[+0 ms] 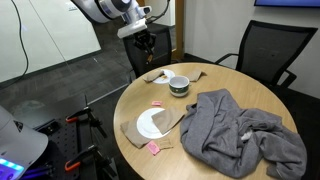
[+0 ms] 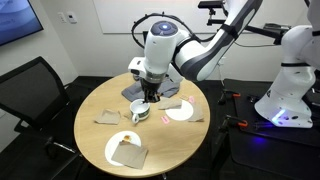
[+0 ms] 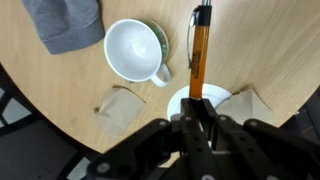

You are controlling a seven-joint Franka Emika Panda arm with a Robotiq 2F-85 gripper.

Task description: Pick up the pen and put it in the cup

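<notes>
In the wrist view my gripper (image 3: 197, 115) is shut on the thin orange pen (image 3: 200, 55), which sticks out straight ahead of the fingers, above the table. The round white cup (image 3: 135, 50) stands on the wooden table just left of the pen, upright and empty. In an exterior view my gripper (image 1: 143, 40) hangs high over the table's far left edge, and the cup (image 1: 179, 85) is to its lower right. In the other exterior view my gripper (image 2: 148, 97) appears close beside the cup (image 2: 138, 109).
A flat white plate (image 1: 152, 123) lies partly under brown paper. A crumpled grey cloth (image 1: 240, 130) covers the table's right side. There are small pink squares (image 1: 157, 103), brown napkins (image 3: 118, 108), black office chairs (image 1: 262, 52), and a white plate (image 3: 212, 97) under the pen.
</notes>
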